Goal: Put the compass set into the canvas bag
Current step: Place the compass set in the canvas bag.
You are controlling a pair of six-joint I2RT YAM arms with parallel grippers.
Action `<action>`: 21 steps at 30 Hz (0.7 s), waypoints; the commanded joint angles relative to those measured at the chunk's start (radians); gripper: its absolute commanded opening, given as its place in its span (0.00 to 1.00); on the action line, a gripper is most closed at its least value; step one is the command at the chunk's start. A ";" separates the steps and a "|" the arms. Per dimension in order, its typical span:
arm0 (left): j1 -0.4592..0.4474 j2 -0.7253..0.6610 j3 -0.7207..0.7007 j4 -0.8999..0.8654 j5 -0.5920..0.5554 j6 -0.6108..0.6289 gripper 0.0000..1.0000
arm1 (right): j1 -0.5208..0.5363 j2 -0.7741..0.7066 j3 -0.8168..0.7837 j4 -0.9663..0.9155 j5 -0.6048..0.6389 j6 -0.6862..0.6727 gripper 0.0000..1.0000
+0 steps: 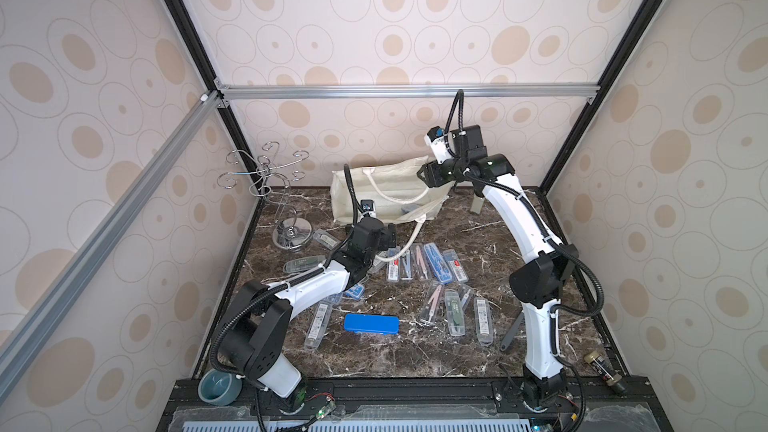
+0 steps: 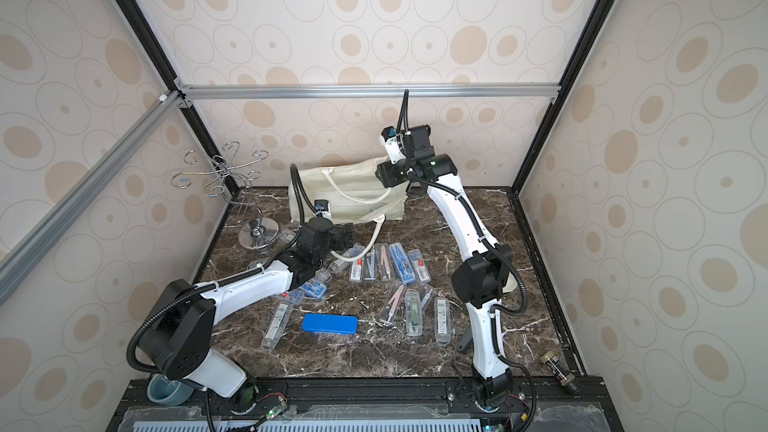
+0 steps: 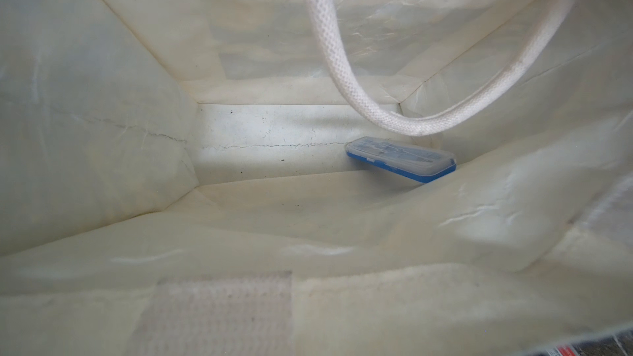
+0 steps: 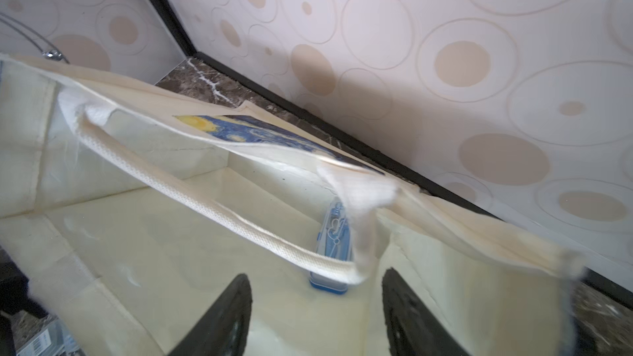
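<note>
Right wrist view puts the right pincer [image 4: 315, 273] at the mouth of the large cream canvas bag [image 4: 137, 234], its two black fingers [image 4: 222, 313] spread apart with nothing clamped between them. Just ahead of the tips the thick white rope handle [image 4: 205, 200] sags across the opening. Directly beyond it lies the flat compass set in a clear-lidded blue plastic case [image 4: 334, 244], resting inside on the bag's lower wall. Its long axis runs straight away from this pincer, near end almost under the handle, far end toward the bag's bottom panel, clear lid up. Farther off, the blue-and-yellow swirling print [image 4: 267, 131] shows on the outer face of the upper wall. The left pincer [image 1: 390, 232] sits at the same mouth, wide open and empty as far as I can judge; seen from its side, the case [image 3: 400, 159] lies crosswise along the bottom seam. So one set looks delivered and released. What is left, I judge, is the scatter of similar slim plastic cases [image 1: 436, 268] on the dark marble tabletop [image 1: 415, 351], back toward both arms' bases, if those count too.
</note>
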State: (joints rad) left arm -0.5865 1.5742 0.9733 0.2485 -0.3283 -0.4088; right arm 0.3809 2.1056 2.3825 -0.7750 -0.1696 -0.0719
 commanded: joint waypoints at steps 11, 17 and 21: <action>0.017 0.031 0.102 -0.032 0.015 0.049 1.00 | -0.013 -0.168 -0.143 -0.010 0.226 0.047 0.61; 0.016 0.030 0.091 -0.026 0.015 0.042 1.00 | -0.016 -0.056 -0.093 -0.047 0.212 0.082 0.59; 0.017 0.026 0.089 -0.027 0.014 0.048 1.00 | -0.021 -0.008 -0.059 -0.059 0.217 0.111 0.58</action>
State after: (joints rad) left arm -0.5777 1.5963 1.0309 0.2291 -0.3153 -0.3794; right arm 0.3641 2.0754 2.2745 -0.7944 0.0307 0.0040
